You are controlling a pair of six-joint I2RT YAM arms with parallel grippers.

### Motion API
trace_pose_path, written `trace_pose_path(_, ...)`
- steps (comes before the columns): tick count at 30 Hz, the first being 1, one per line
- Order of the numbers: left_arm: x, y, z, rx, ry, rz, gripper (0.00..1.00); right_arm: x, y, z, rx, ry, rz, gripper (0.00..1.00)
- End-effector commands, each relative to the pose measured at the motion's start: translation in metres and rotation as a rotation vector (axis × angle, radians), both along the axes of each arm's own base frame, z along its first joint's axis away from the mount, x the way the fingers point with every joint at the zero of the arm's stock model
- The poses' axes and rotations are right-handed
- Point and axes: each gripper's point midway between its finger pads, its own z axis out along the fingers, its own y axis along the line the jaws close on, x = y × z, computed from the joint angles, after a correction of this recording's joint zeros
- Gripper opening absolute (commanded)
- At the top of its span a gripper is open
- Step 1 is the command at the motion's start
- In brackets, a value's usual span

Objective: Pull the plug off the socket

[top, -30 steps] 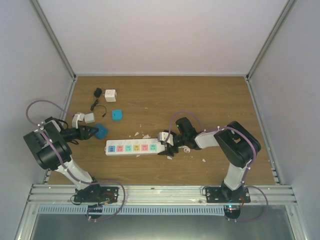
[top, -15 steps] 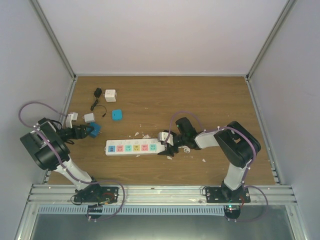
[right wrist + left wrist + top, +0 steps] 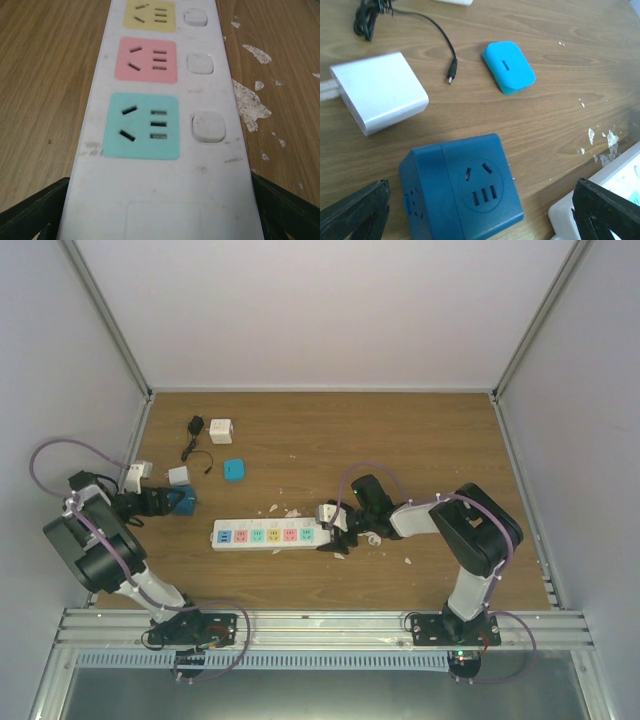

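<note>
— What lies nearest to us?

— The power strip (image 3: 265, 535). It lies flat on the tabletop (image 3: 400, 440) in front of the arm bases, its length running left to right. It is long and white, with a row of outlets on coloured squares. Through the right wrist camera we read yellow, pink and teal, each with a rounded white button (image 3: 207, 126) beside it.

— And the right gripper (image 3: 336, 527)?

— We find it at the strip's right end. One black finger (image 3: 30, 212) sits along each long side, with the jaws open, so we take it as not clamped on the strip.

— Where is the plug?

— The blue plug cube (image 3: 462, 195) rests on the wood to the left of the strip, apart from it, with its own outlet face turned up. The left gripper (image 3: 480, 207) straddles it with its fingers spread wide. The cube sits nearer one finger and leaves a clear gap to the other.

— What do we see farther back?

— A silver-white charger block (image 3: 380, 92) lies just beyond the cube, and a small light-blue box (image 3: 509, 67) lies to its right. The loose tip of a black cable (image 3: 451, 75) rests between them. Toward the far left corner the cable bunches up beside a white cube (image 3: 221, 430). We also see white flakes (image 3: 247, 107) scattered on the wood beside the strip.
</note>
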Motion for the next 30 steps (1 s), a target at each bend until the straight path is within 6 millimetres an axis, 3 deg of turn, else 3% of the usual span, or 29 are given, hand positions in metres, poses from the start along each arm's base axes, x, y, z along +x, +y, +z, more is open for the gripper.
trace_pose_path(1,0.0,0.005,0.024,0.099,-0.081,-0.003,0.99,0.002,0.003,0.007,-0.026,-0.025,-0.007,0.95)
trace_pose_path(3,0.001,0.008,0.036,0.145,-0.111,-0.006,0.99,0.002,0.009,0.008,-0.046,-0.048,0.003,0.99)
trace_pose_path(9,0.001,0.008,0.076,0.249,-0.207,-0.001,0.99,-0.003,0.029,0.003,-0.145,-0.102,0.027,1.0)
trace_pose_path(21,-0.009,-0.006,0.105,0.269,-0.281,-0.016,0.99,-0.014,0.079,-0.008,-0.347,-0.1,0.087,0.97)
trace_pose_path(24,-0.01,-0.008,0.11,0.286,-0.302,-0.014,0.99,-0.014,0.079,-0.013,-0.389,-0.068,0.084,0.9)
trace_pose_path(30,-0.012,-0.012,0.12,0.288,-0.333,-0.018,0.99,-0.013,0.07,-0.015,-0.435,-0.013,0.032,0.63)
